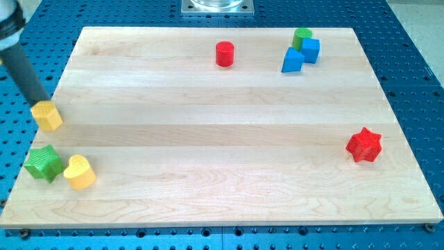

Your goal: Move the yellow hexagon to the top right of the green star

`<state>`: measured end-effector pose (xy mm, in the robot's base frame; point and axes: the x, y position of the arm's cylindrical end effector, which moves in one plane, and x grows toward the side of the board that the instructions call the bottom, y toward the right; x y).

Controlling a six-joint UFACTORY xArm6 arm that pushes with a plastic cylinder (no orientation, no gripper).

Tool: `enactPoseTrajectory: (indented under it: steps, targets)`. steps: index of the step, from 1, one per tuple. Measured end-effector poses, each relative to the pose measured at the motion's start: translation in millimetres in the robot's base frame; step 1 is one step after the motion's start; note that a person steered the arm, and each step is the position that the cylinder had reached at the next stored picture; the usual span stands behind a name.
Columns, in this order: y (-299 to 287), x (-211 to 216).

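Observation:
The yellow hexagon (47, 115) sits at the board's left edge, above the green star (44, 163), which is near the bottom left corner. A yellow heart (80, 172) touches the star's right side. My tip (39, 102) is at the hexagon's top left, touching or nearly touching it, and the dark rod rises up and to the left out of the view.
A red cylinder (224, 53) stands at the top centre. A green cylinder (302, 35), a blue cube (311, 50) and a blue wedge (292, 61) cluster at the top right. A red star (364, 145) sits at the right. The wooden board (222, 132) lies on a blue perforated table.

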<state>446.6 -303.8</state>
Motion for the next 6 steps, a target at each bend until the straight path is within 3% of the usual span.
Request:
enactPoseTrajectory:
  steps: [1,2,5,6]
  targets:
    - [37.7,39.4]
    - [36.8,16.2]
    - [105.1,33.6]
    - [254.4,3.2]
